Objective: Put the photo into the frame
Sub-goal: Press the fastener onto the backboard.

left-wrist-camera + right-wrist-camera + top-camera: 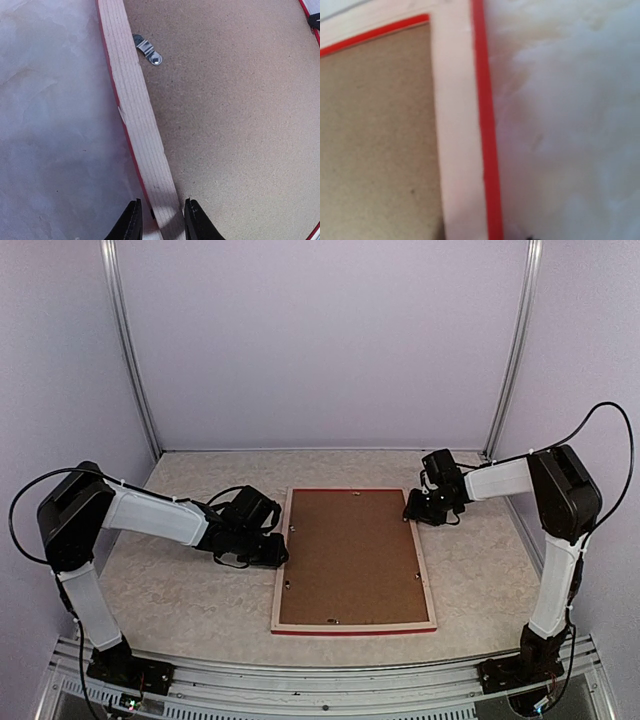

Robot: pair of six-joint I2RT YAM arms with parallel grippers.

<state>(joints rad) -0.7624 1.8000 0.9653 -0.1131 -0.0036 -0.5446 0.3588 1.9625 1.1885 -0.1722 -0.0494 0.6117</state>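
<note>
On the table [180,600] we see the frame [352,625] face down; the left gripper [160,220] straddles its left rail, the right gripper [425,508], low at its far-right corner, we cannot tell.

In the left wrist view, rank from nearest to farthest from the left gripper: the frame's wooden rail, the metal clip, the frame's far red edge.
1. Wooden rail: between the left gripper's fingers.
2. Metal clip: farther up, on the backing board beside the rail.
3. Far red edge: top right corner.
</note>
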